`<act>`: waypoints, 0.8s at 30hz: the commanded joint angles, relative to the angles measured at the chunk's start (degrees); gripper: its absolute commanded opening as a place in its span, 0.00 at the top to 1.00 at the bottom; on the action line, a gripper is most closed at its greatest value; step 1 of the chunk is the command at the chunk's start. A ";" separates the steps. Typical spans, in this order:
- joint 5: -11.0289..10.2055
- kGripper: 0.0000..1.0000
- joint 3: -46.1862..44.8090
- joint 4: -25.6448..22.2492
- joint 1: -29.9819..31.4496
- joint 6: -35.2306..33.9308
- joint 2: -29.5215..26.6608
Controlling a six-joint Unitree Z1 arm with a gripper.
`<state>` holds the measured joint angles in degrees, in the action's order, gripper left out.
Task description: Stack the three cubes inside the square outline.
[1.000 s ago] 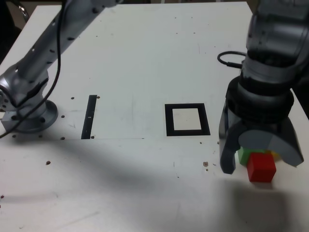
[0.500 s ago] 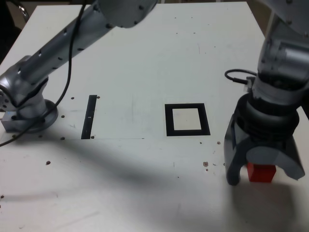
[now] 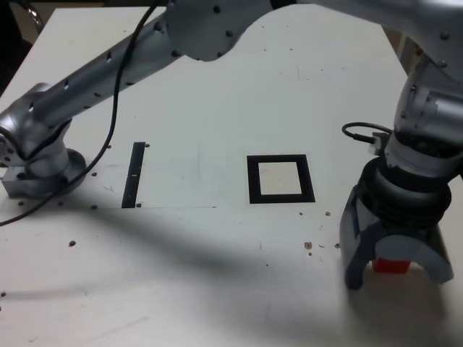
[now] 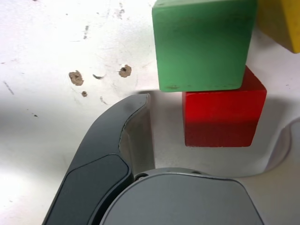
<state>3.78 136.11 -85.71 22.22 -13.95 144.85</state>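
Change since earlier frame: hand (image 3: 394, 271) has descended over the cube group; green and yellow cubes, visible a second ago in the exterior view, are now covered by the hand, and less of the red cube shows.
Hand state: jaws spread, one on each side of the red cube (image 3: 391, 265); the wrist view shows a gap between the visible dark finger (image 4: 110, 154) and the cube, so nothing is gripped. The opposite finger appears only as a pale edge at the frame border.
Red cube: on the surface (image 3: 217, 87), between the jaws, at the exterior view's lower right. Only a low strip of it is visible there.
Green cube (image 4: 202, 43): seen in the wrist view only, touching the red cube's far edge and overlapping it in that picture. Cut off by the frame.
Yellow cube (image 4: 281, 21): wrist view only, just beside the green cube; only a corner is in frame. Contact with the red cube cannot be determined.
Square outline (image 3: 280, 179): near the surface centre, white interior unoccupied, well apart from the cubes toward the exterior view's left.
Black strip (image 3: 134, 174): farther toward the exterior view's left, near the arm base (image 3: 40, 163).
Surface marks: small brown specks (image 4: 76, 77) near the dark finger.
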 commanded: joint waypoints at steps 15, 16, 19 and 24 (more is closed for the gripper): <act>-1.21 0.73 1.45 0.96 -0.15 -0.37 0.68; -1.19 0.73 1.45 0.95 -0.15 -0.37 0.67; -1.12 0.73 1.45 0.91 -0.15 -0.34 0.63; -1.06 0.73 1.44 0.85 -0.15 -0.29 0.56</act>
<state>2.66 137.35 -84.77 22.09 -14.26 145.31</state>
